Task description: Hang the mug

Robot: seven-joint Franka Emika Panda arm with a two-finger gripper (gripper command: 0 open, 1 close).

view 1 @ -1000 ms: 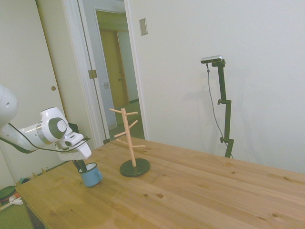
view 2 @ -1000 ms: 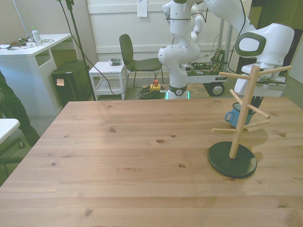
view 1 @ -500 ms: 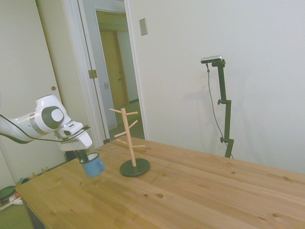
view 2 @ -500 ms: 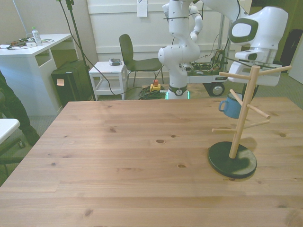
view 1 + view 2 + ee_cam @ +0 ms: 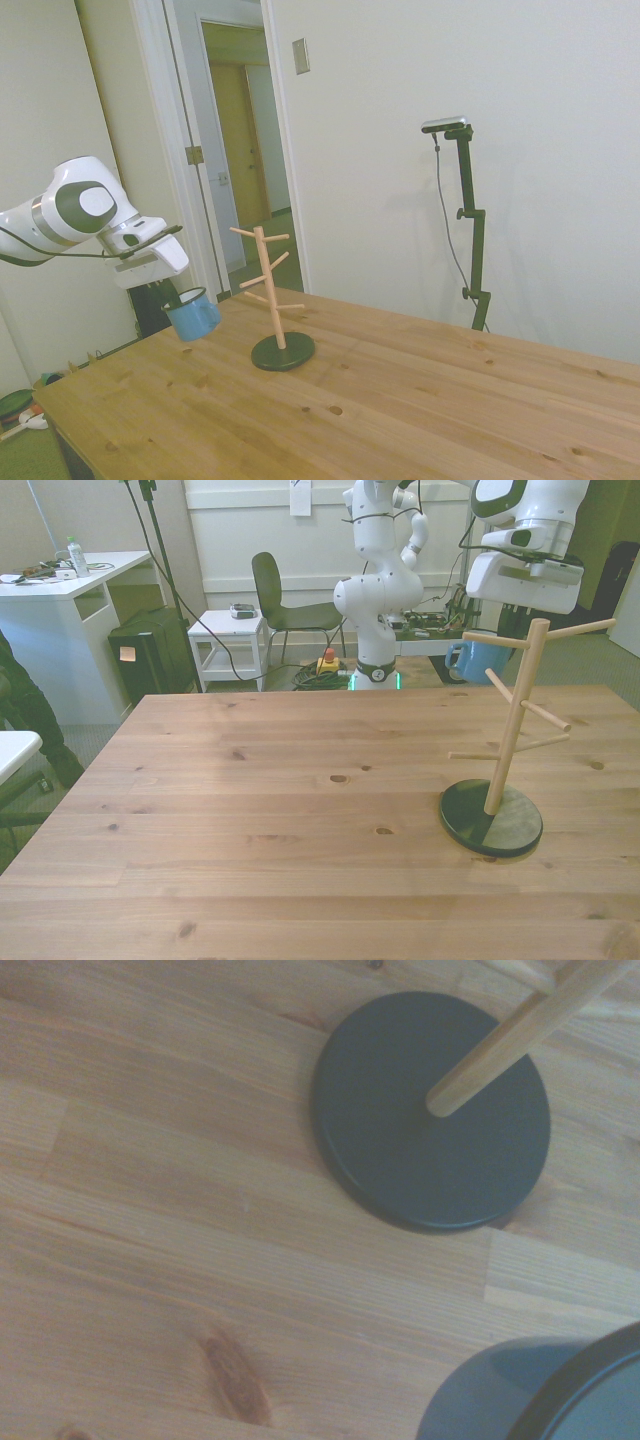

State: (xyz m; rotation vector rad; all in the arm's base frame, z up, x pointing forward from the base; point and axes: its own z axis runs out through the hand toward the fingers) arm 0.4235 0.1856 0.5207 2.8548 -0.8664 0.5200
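A: Side view first: where is the mug (image 5: pixel 193 314)?

B: In the air, clear of the table (image 5: pixel 400 400), tilted, hanging under the end effector (image 5: pixel 176 297), which is clamped on the mug at its rim. It sits to the picture's left of the peg stand (image 5: pixel 271 290), apart from it, at about the height of the lower pegs.

A: And from the front?

B: The mug (image 5: pixel 474 661) hangs below the white wrist housing, behind the stand (image 5: pixel 512 728), its handle toward the front view's left (the fingers themselves are mostly hidden there). No peg touches it.

A: The wrist camera?

B: The stand's dark round base (image 5: pixel 432 1110) on the wooden boards, with the mug's blue side (image 5: pixel 510 1390) at the picture's edge, blurred.
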